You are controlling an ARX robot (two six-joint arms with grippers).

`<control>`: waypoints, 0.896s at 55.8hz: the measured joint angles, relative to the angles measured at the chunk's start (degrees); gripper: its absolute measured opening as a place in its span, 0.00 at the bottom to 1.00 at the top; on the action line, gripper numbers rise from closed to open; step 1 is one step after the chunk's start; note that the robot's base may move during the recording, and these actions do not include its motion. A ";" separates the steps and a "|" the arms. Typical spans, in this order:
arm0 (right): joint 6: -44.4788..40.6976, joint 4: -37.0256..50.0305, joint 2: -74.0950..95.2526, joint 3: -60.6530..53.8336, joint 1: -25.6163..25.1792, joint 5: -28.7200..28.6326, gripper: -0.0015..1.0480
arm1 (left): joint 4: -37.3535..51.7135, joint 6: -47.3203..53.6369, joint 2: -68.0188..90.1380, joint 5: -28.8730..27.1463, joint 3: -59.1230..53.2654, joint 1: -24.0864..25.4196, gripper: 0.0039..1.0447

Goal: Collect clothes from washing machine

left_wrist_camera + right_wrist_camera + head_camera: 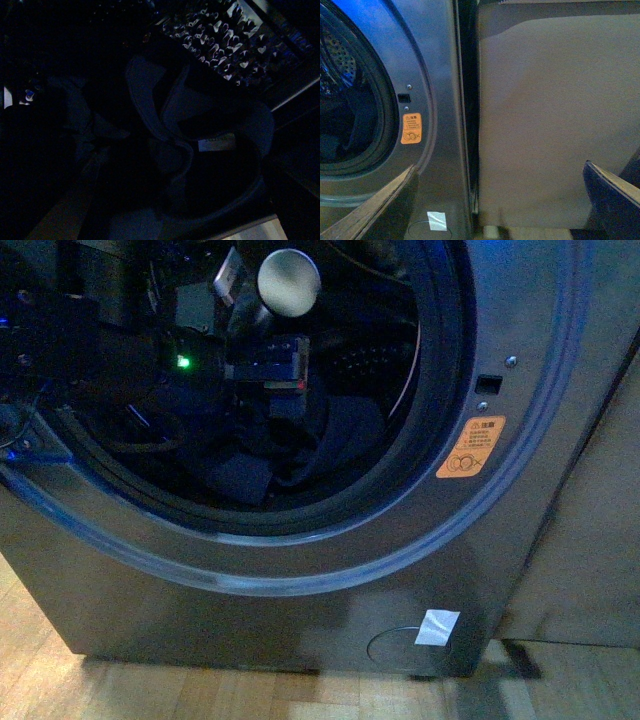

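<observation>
One washing machine (300, 610), clothes (345, 435) inside; right claw (500, 166) apart, left claw (283, 372) state unclear.

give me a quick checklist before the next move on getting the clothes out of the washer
1. Door opening free: ok. The washing machine is open and the left arm reaches inside.
2. Clothes within reach: ok. The clothes lie at the bottom of the drum, just below the left pincer.
3. Left pincer's grip: cannot tell, the left wrist view is too dim.
4. Right pincer: ok, open, empty and outside the machine.
5. Clothes free of snags: cannot tell.
</observation>
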 joint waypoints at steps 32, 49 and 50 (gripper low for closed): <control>0.00 0.00 0.00 0.00 0.00 0.00 0.93 | -5.68 4.04 14.95 -5.75 15.85 -2.05 0.94; 0.00 0.00 0.00 0.00 -0.02 0.00 0.93 | -6.93 8.50 20.50 -13.40 18.38 -0.46 0.94; 0.00 0.00 0.00 0.00 -0.02 0.00 0.93 | -7.02 8.59 20.59 -13.57 18.47 -0.39 0.94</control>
